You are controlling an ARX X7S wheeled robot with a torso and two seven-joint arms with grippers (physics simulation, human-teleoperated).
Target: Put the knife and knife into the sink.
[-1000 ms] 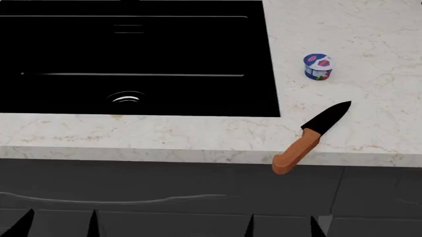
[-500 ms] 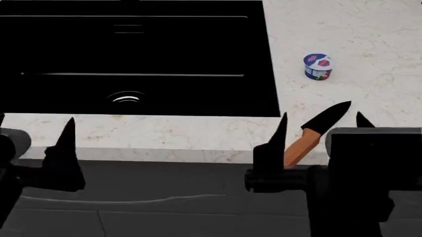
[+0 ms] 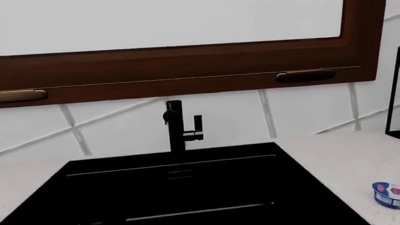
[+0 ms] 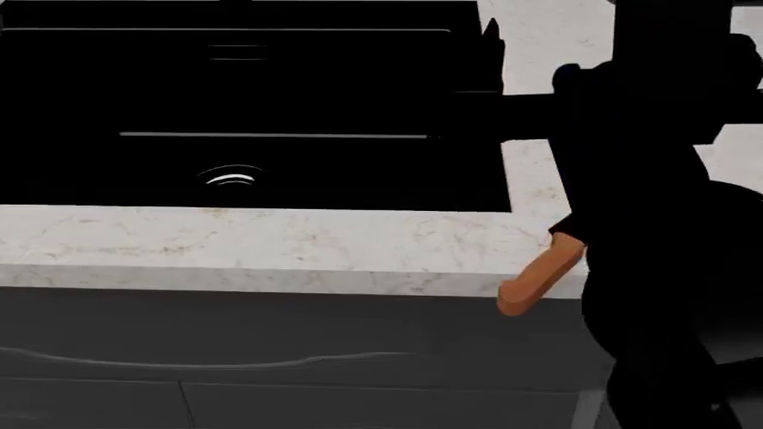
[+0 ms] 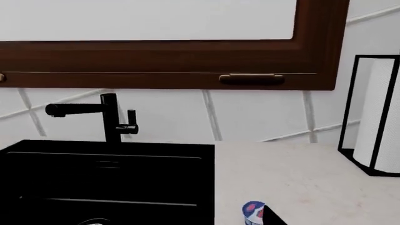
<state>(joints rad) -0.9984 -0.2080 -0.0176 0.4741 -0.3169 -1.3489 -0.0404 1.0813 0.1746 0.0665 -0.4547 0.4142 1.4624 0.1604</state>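
Change since half a second ago: right arm (image 4: 649, 179) has risen from below the counter edge and now stands as a black mass over the right side of the head view; left arm, then low at the left, has risen too and is now black against the basin's left side.
Knife: orange-brown wooden handle (image 4: 539, 279) overhangs the front edge of the pale marble countertop (image 4: 274, 239), right of the basin; its black blade is hidden behind the right arm. Position unchanged.
Second knife: not seen in any view.
Sink: large black rectangular basin (image 4: 238, 107) with round shiny drain ring (image 4: 229, 176), set into the counter; black tap (image 3: 177, 125) at its back rim.
Right gripper: one dark pointed fingertip (image 5: 273, 216) shows at the edge of its wrist view; spread cannot be told.
Left gripper: hard to make out, black against the black basin; spread cannot be told.
Obstruction: right arm covers the blade and most of the counter right of the sink.
Surroundings: small blue-and-white round tub (image 5: 252, 212) on the counter right of the sink; white paper roll in black wire holder (image 5: 375, 117) further right; brown wooden frame with bronze handles (image 5: 251, 78) above white tiles.
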